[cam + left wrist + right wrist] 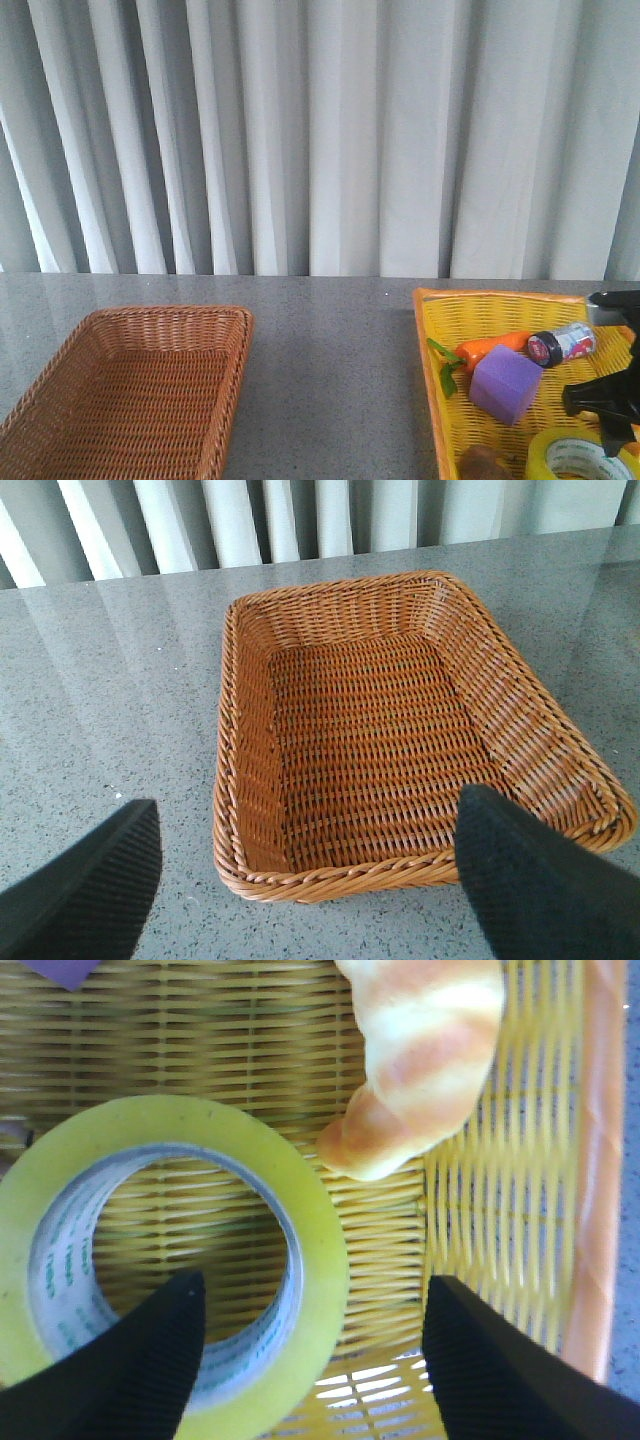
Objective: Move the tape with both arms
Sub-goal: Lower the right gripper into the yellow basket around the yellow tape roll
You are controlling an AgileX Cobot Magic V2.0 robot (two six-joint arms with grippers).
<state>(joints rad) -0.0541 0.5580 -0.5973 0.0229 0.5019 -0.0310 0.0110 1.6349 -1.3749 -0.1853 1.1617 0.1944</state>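
The tape [573, 456], a yellow-green roll with a white printed core, lies flat in the yellow basket [500, 300] at the front right. In the right wrist view the tape [300, 1210] fills the left side. My right gripper [312, 1305] is open and low over it, one finger [150, 1360] over the roll's hole, the other finger [500, 1370] outside the roll's wall. In the front view the right gripper [612, 425] is partly cut off by the frame edge. My left gripper [305, 855] is open and empty above the near rim of the brown wicker basket [300, 880].
The yellow basket also holds a purple cube [506, 385], a toy carrot [490, 348], a small bottle [562, 344] and a brown item [483, 464]. A croissant [425, 1055] lies beside the tape. The brown wicker basket [60, 360] stands at the front left on the grey table [330, 370].
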